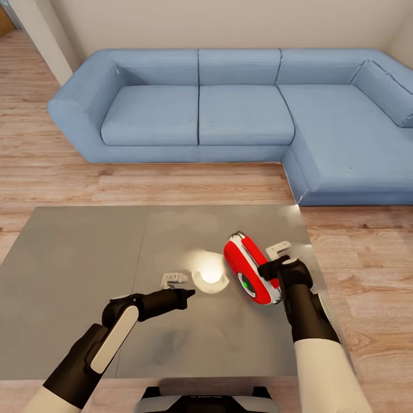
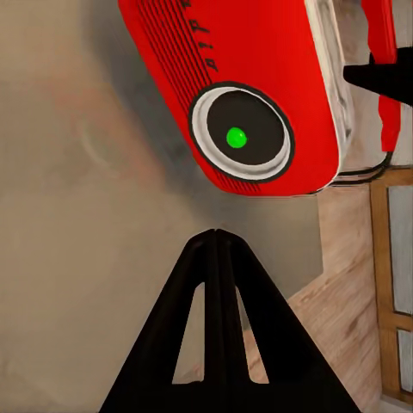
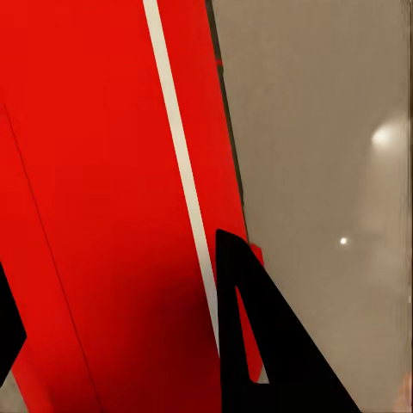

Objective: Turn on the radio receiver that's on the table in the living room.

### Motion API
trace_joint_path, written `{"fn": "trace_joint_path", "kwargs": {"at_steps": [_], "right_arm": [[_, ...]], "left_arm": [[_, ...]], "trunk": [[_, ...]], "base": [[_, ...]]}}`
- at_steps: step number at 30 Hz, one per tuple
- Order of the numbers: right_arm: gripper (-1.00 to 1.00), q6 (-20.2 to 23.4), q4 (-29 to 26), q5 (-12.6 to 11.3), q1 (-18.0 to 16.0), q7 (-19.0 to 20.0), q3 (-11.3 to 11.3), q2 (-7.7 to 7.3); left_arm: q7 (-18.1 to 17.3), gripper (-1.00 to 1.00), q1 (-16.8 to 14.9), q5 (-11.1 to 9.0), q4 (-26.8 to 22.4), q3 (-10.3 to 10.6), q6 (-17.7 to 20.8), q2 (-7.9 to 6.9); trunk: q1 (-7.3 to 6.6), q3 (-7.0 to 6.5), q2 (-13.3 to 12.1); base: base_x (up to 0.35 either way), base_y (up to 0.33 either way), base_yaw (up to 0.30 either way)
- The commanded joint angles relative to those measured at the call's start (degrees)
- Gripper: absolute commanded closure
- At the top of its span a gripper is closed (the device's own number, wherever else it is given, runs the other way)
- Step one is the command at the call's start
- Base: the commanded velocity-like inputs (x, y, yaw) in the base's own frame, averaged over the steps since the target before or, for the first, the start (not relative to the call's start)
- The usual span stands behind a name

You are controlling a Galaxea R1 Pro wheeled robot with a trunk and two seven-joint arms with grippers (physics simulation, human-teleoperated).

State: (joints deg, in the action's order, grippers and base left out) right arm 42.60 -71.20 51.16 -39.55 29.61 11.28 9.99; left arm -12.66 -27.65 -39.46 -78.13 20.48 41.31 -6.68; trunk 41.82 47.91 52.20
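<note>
The red radio receiver [image 1: 250, 268] is held tilted above the right part of the grey table [image 1: 74, 275], its round dial [image 1: 248, 284] facing me. In the left wrist view the dial [image 2: 241, 133] has a green dot at its centre. My right gripper [image 1: 269, 271] is shut on the radio's body; in the right wrist view its black fingers [image 3: 258, 344] flank the red shell [image 3: 95, 189] with the white band. My left gripper [image 1: 188, 295] is shut and empty, pointing at the radio from a short distance. In its own wrist view its joined tips [image 2: 215, 245] stop just short of the radio [image 2: 258, 69].
A blue L-shaped sofa [image 1: 229, 109] stands beyond the table across a strip of light wood floor [image 1: 57, 178]. The radio is close to the table's right edge [image 1: 321, 287]. A bright lamp reflection [image 1: 210, 275] glares on the tabletop between my grippers.
</note>
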Motion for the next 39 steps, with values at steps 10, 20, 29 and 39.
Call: {"fn": "trace_joint_path", "kwargs": {"at_steps": [10,20,29,39], "right_arm": [[1.00,-1.8,0.7,-1.2,0.0,-1.2,0.0,0.00],[-1.00,-1.8,0.7,-4.0,0.0,-1.4,0.1,-0.14],[-1.00,-1.9,0.8,-4.2,0.0,-1.4,0.1,-0.15],[-1.00,-1.4,-0.7,-4.1,0.0,-0.8,-0.1,0.00]], "left_arm": [[0.0,1.00,0.0,0.0,0.0,0.0,0.0,0.00],[0.0,1.00,0.0,0.0,0.0,0.0,0.0,0.00],[0.0,1.00,0.0,0.0,0.0,0.1,0.0,0.00],[0.0,1.00,0.0,0.0,0.0,0.1,0.0,0.00]], "trunk": [[0.00,0.00,0.0],[0.00,0.00,0.0],[0.00,0.00,0.0],[0.00,0.00,0.0]], "base": [[0.000,0.000,0.000],[0.000,0.000,0.000],[0.000,0.000,0.000],[0.000,0.000,0.000]]}}
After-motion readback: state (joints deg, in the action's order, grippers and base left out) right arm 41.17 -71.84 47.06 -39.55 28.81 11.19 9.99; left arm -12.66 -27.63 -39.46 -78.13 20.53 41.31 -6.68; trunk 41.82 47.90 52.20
